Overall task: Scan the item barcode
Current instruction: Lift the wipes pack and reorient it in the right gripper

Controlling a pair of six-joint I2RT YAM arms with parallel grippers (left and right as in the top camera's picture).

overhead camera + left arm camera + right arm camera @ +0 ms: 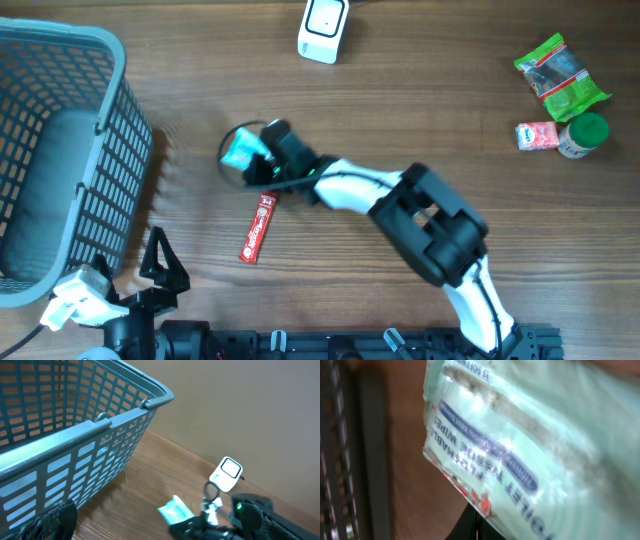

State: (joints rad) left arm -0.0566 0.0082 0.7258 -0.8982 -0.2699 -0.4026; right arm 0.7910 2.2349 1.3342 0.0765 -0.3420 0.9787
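Observation:
The item is a pale teal pack of toilet tissue wipes (240, 152), held just above the table left of centre by my right gripper (264, 160), which is shut on it. In the right wrist view the pack (520, 450) fills the frame with printed text, and no barcode shows on that face. The dark closed fingers (477, 525) show under the pack's edge. The white scanner (323, 28) stands at the far edge, well apart from the pack. My left gripper (128, 268) rests open at the near left, holding nothing; from its view the pack (175, 510) lies ahead of the scanner (227, 474).
A grey-blue mesh basket (112, 60) fills the left side, close to the left gripper (152, 532). A red stick packet (258, 228) lies below the held pack. At the far right sit a green snack bag (560, 78), a pink packet (537, 136) and a green-lidded jar (583, 135).

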